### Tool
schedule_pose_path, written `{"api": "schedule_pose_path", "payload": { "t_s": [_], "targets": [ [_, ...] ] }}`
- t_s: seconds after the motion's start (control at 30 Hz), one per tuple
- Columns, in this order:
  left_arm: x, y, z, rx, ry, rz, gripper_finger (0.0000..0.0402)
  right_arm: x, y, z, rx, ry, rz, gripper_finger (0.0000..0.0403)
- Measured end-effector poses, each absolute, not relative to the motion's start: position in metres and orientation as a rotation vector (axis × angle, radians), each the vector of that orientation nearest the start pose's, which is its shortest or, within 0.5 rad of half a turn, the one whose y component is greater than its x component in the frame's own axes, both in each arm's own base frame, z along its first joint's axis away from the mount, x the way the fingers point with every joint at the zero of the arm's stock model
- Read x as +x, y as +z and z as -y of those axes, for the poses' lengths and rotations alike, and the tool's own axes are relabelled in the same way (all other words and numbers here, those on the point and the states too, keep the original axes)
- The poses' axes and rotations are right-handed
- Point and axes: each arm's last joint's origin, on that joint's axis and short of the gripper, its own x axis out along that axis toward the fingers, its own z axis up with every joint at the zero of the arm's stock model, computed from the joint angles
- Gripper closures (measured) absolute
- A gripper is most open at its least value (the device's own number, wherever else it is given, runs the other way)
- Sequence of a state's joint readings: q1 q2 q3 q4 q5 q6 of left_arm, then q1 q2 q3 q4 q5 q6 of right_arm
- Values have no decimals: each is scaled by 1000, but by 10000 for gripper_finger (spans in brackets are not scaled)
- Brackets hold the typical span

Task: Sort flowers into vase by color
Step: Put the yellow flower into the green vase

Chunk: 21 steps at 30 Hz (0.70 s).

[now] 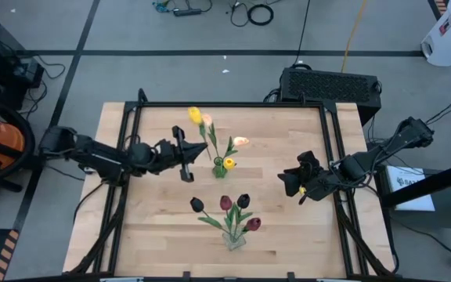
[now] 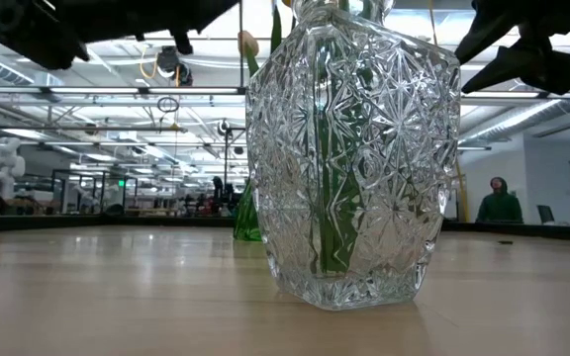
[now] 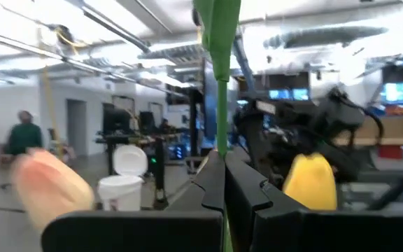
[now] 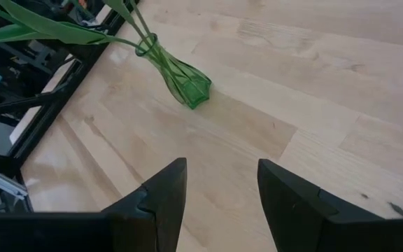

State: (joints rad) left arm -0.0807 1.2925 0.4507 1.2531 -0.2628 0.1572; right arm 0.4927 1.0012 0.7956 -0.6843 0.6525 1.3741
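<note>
**Inspector:** Status of left gripper (image 1: 202, 152)?

**Assistant:** Hangs above the surface (image 1: 155, 227), just beside the green vase (image 1: 224, 163). Grips a thin green stem (image 3: 220, 84) between fingers (image 3: 208, 183) pressed tight together. The high yellow flower head belongs to that stem.

**Inspector:** Right gripper (image 1: 288, 178)?

**Assistant:** Hovers over the right part of the surface, well apart from both vases. Carries nothing. Keeps its fingers (image 4: 161, 196) partly open over bare wood, with the green vase farther off ahead of them.

**Inspector:** Whereabouts of the flowers?

**Assistant:** Found in two groups.
- **Light group:** yellow and peach flowers (image 1: 195, 115) in the green vase near the middle of the surface. Counted three heads, one high toward the back, one out to the right, one low at the vase mouth.
- **Dark group:** dark red and near-black flowers (image 1: 225, 203) in the clear cut-glass vase (image 1: 235, 239) near the front edge. Counted four heads.

Both vases standing upright, well apart from each other.
</note>
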Motion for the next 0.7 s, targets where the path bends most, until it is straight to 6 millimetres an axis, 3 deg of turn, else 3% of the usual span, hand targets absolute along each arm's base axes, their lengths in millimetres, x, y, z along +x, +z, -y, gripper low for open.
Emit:
{"api": "schedule_pose_path", "payload": {
  "t_s": [0.7],
  "targets": [
    [270,208,-3,16,207,355,401,174,265,-73,830,-591,-489,234]
  ]
}}
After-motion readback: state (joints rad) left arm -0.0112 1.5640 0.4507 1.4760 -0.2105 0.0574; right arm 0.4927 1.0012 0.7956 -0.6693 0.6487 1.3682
